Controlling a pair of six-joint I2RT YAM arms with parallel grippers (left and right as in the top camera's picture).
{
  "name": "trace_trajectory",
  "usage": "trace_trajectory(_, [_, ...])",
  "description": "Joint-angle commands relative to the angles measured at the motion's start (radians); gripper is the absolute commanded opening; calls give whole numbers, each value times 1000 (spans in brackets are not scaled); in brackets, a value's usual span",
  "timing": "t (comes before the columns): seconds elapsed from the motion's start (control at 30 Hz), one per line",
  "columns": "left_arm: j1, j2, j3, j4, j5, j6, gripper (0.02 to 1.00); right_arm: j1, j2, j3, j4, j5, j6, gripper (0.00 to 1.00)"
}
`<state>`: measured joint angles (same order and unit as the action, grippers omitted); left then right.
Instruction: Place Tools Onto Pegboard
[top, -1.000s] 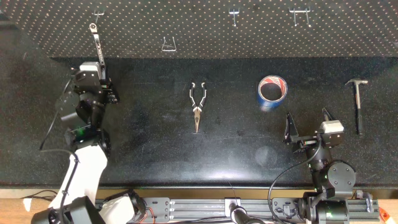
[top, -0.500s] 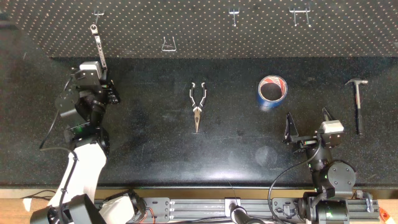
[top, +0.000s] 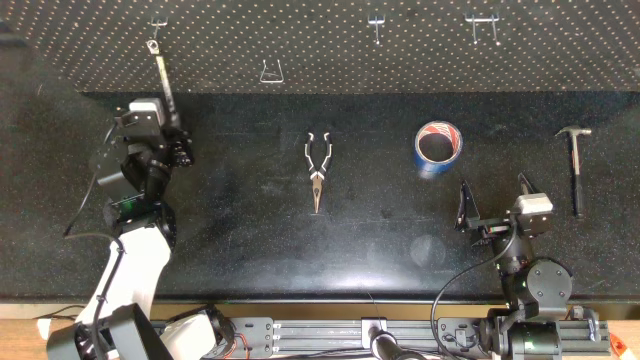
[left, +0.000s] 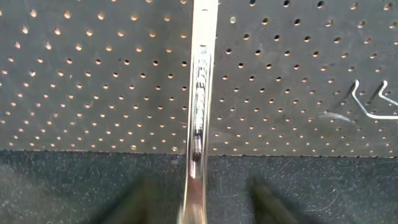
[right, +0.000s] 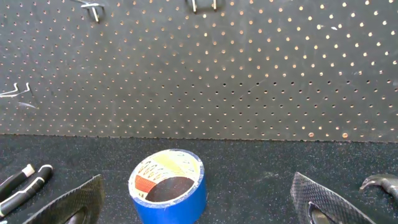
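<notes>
The left gripper (top: 166, 112) is clenched on the low end of the wrench (top: 160, 72). In the left wrist view the wrench (left: 199, 93) runs straight up from between the two blurry fingers (left: 142, 200). The wrench is long, thin and shiny. It is lifted up in front of the pegboard (top: 320, 60), at the board's left end, and it leans a little. Its round top end is just below a small hook (top: 158, 20) and is not on the hook. A wire hook (left: 373, 106) sits on the board off to one side of the wrench.

The right gripper (top: 494, 205) is low down near its arm's base, on the right side of the black table (top: 250, 220). Its two fingers are spread wide and hold nothing. The roll of blue tape (right: 166, 186) stands on the table in front of it, close to the foot of the pegboard.

The pliers (top: 318, 170) lie flat in the middle of the table, with the tips pointing at the arms. The hammer (top: 575, 165) lies at the far right of the table, with its head near the board. Three more hooks hang on the board: one (top: 271, 72) left of the middle, one (top: 376, 22) up high, and one (top: 483, 22) farther right.
</notes>
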<state>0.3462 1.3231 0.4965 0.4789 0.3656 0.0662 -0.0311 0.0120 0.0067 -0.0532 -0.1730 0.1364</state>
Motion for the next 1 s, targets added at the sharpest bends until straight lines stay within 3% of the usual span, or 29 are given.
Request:
trace_trajectory(0.03, [7, 13, 22, 4, -19, -6, 744, -3, -9, -3, -6, 5, -14, 976])
trace_trajectory(0.1, [7, 13, 22, 4, -61, -6, 956, -3, -9, -3, -6, 5, -14, 976])
trace_trajectory(0.13, [7, 13, 22, 3, -87, -6, 996, -3, -9, -3, -6, 5, -14, 976])
trace_trajectory(0.2, [7, 11, 22, 3, -123, -6, 996, -3, -9, -3, -6, 5, -14, 976])
trace_trajectory(0.47, [6, -127, 22, -174, -121, -7, 996, -3, -9, -3, -6, 5, -14, 974])
trace_trajectory(0.6, [4, -319, 22, -449, -119, -7, 996, -3, -9, -3, -6, 5, -14, 976])
trace_trajectory(0.77, [6, -592, 22, -949, -121, -6, 996, -3, -9, -3, -6, 5, -14, 976])
trace_trajectory(0.87, [6, -644, 22, -1007, -143, -7, 996, -3, -9, -3, -6, 5, -14, 976])
trace_trajectory(0.93, [6, -643, 22, -1019, 8, -20, 996, -3, -9, -3, -6, 5, -14, 976])
trace_trajectory(1.0, [6, -641, 22, -1030, 31, -117, 996, -3, -9, -3, -6, 5, -14, 976])
